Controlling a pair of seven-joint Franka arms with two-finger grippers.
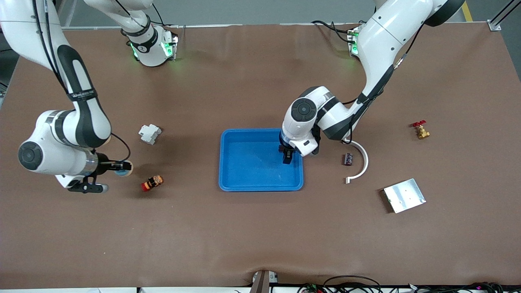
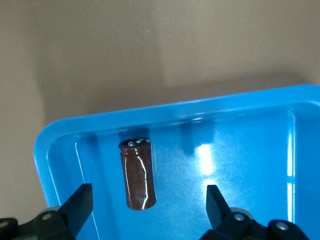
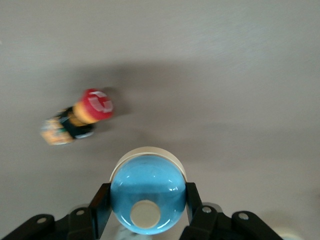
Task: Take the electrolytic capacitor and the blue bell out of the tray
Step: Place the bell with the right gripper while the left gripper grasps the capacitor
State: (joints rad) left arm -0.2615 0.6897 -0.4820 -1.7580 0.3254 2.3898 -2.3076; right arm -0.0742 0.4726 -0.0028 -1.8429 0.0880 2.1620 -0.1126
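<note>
In the front view we cannot see the brown cylindrical capacitor (image 2: pixel 137 173), because the left hand (image 1: pixel 288 156) covers it, but the left wrist view shows it lying on the floor of the shallow blue plastic tray (image 1: pixel 244 179), near a corner, between the widely spread fingers that touch nothing. The right hand (image 1: pixel 120 166), over the worktop (image 1: pixel 244 236) near its right arm's end, is closed on the blue dome-shaped bell with a cream base (image 3: pixel 147 192), which shows whole in the right wrist view. The worktop is covered with plain brown matte material, and on it we also see a red-capped push button (image 1: pixel 152 182) close under the bell, a small white block (image 1: pixel 149 133), a white curved strip (image 1: pixel 360 160) and a grey metal plate (image 1: pixel 404 195).
</note>
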